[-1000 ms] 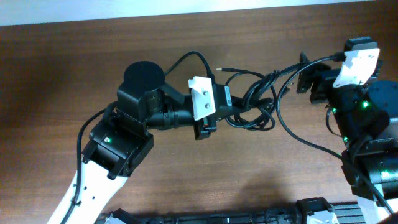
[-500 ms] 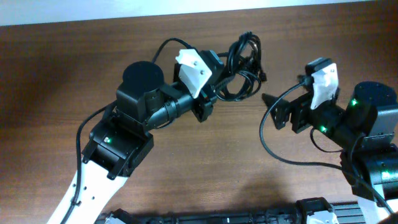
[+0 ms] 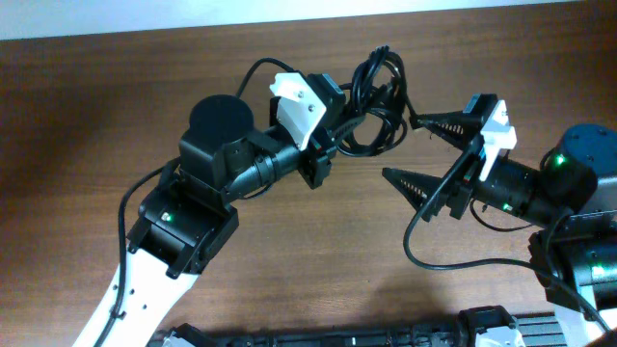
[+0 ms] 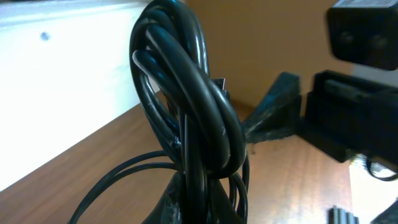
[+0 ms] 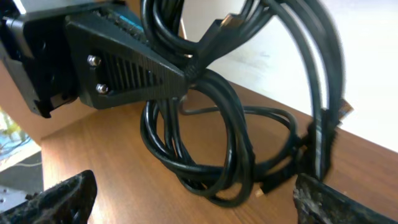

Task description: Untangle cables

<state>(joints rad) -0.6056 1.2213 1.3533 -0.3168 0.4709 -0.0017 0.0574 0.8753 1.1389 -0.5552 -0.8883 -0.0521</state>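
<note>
Black cables (image 3: 371, 96), looped into one bundle, are held over the desk (image 3: 289, 280) near twelve o'clock, clamped in the left pincer (image 3: 335, 123), while the right pincer (image 3: 400, 146) gapes wide just beside them at three o'clock. If it closes on several strands at once, a pull would likely tighten the tangle or drag the bundle from the left grip. Cord buries the left fingertips, and which loop crosses which cannot be told.

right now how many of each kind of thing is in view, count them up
cable bundle: 1
end effectors: 2 (left end effector shut on the bundle, right end effector open)
table: 1
total: 4
</note>
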